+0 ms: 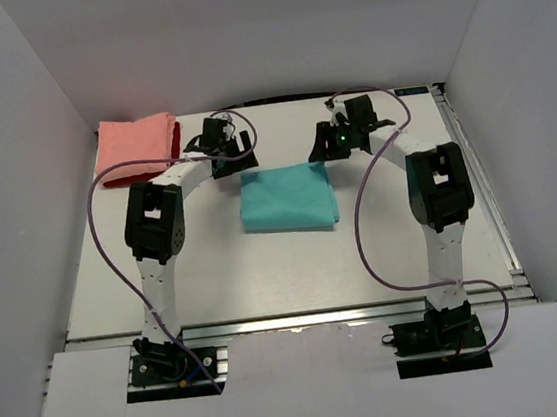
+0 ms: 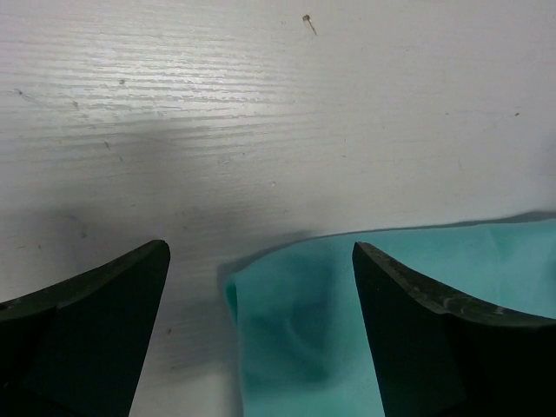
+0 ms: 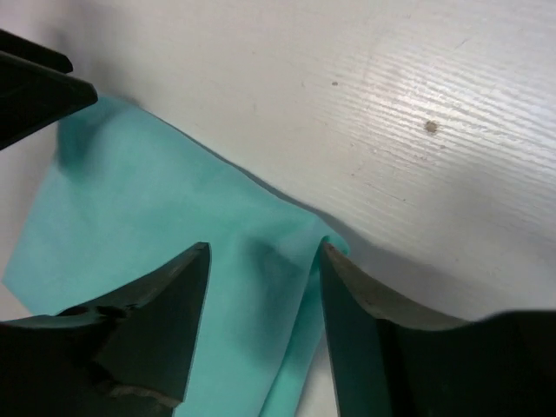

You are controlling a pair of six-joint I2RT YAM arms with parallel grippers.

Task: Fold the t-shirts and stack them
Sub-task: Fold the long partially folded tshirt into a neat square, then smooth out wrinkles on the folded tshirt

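The teal t-shirt (image 1: 287,197) lies folded into a rectangle at the table's centre. My left gripper (image 1: 228,160) hovers over its far left corner, jaws wide apart. That corner (image 2: 295,330) lies slack between the fingers and is not pinched. My right gripper (image 1: 323,147) stands at the far right corner, open, with the shirt's corner (image 3: 261,287) loose on the table between its fingertips. A folded salmon-pink t-shirt (image 1: 135,144) rests on a dark red one (image 1: 176,140) at the back left.
White walls close in the table (image 1: 265,270) on the left, back and right. A metal rail (image 1: 301,317) runs along the near edge by the arm bases. Purple cables (image 1: 374,248) loop beside both arms.
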